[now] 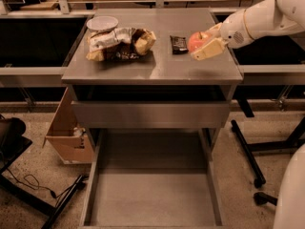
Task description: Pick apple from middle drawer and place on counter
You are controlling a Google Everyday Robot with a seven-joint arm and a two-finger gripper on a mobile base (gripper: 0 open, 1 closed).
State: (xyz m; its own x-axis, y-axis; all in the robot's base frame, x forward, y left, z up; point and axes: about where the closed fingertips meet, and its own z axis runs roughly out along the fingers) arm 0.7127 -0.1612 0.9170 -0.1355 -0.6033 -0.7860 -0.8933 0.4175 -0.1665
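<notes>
Red-orange round apple (197, 40), clamped in cream jaws over smooth grey counter (157, 67), shallow metal middle drawer (152, 194) open below

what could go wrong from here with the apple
1. The gripper holds the apple over the right part of the counter. Released there, it may roll off the edge, perhaps into the open middle drawer.
2. Lowering could bump the dark packet beside it.

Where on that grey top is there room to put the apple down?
The counter is bare along its front edge and at the right front, under the gripper holding the apple. A gap lies between the snack bags and the dark packet. The left rear is crowded by bags and a bowl.
</notes>
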